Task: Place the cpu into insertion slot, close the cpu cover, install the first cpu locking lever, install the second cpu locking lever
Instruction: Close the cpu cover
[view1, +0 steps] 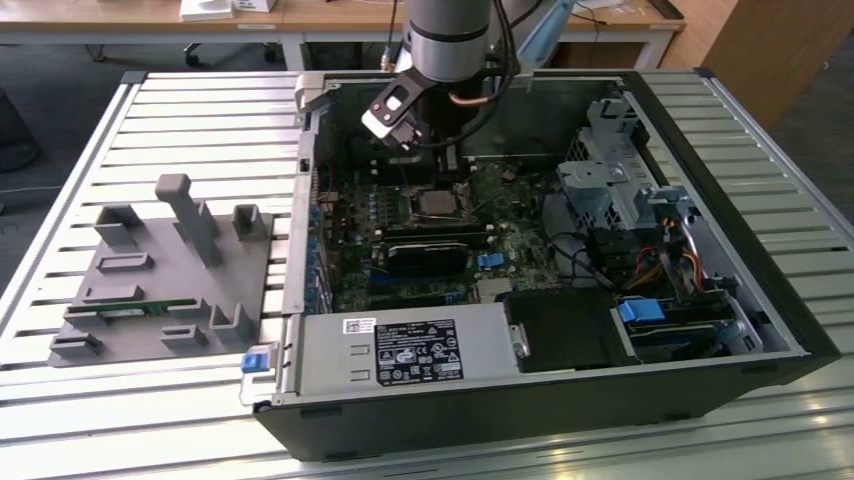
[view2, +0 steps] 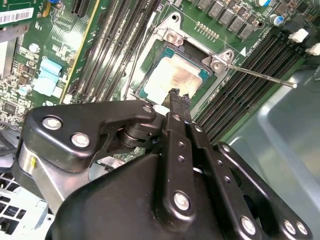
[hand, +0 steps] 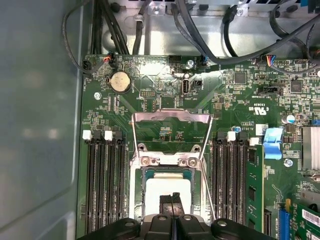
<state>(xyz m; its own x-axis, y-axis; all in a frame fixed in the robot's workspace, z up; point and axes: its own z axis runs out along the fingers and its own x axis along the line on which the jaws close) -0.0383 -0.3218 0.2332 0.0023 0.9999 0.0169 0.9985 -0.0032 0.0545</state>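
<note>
Directly beneath the tips of the gripper (view2: 179, 96), whose jaws were pressed together and empty, the cpu (view2: 175, 75) lay seated in the slot (hand: 135, 192). It was flat, metal face up, with its edges square to the slot's sides. The cover (hand: 170, 116) lay swung open beside the slot.

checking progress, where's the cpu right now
In both wrist views the cpu lies in the insertion slot on the green board, between the two banks of long black slots, just under the gripper tips.
</note>
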